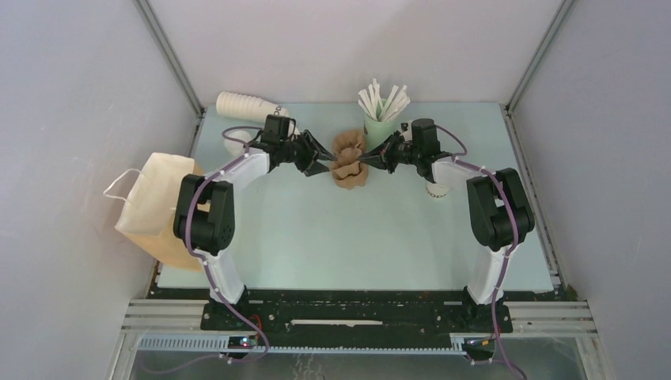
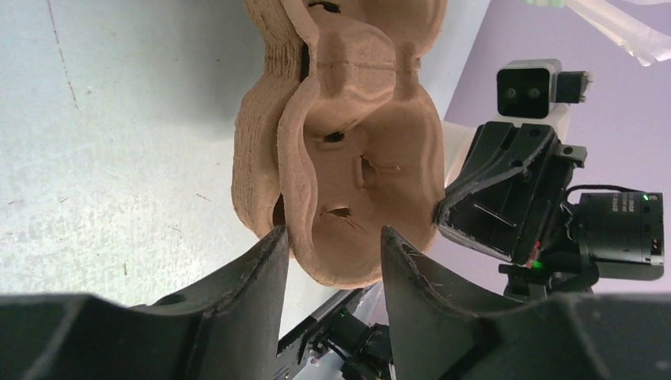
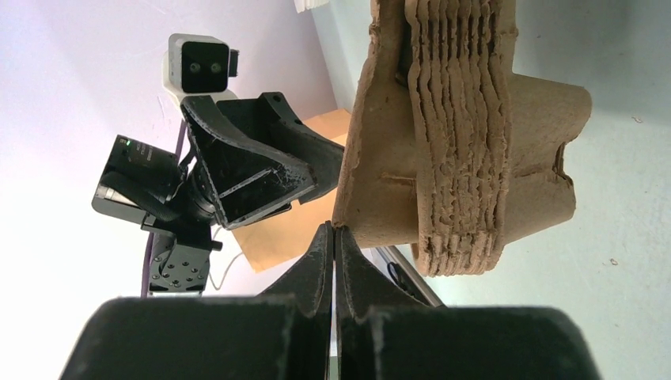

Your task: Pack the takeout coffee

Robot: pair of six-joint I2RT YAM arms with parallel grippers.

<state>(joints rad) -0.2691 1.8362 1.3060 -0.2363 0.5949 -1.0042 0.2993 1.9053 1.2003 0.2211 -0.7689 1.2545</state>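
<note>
A stack of brown pulp cup carriers (image 1: 348, 162) lies mid-table between both grippers. My left gripper (image 1: 320, 167) is open. In the left wrist view its fingers (image 2: 269, 253) straddle the near end of the top carrier (image 2: 360, 158), which sits a little off the stack. My right gripper (image 1: 366, 161) is shut, and in the right wrist view its tips (image 3: 334, 231) pinch the corner edge of that top carrier (image 3: 380, 158). The cream-white coffee cup (image 1: 437, 190) with dark lettering stands by the right forearm, partly hidden. Its lid is out of view.
A long stack of nested white cups (image 1: 245, 107) lies at the back left. A pale green cup of white sticks (image 1: 382, 119) stands just behind the carriers. A brown paper bag (image 1: 154, 206) with white handles lies at the table's left edge.
</note>
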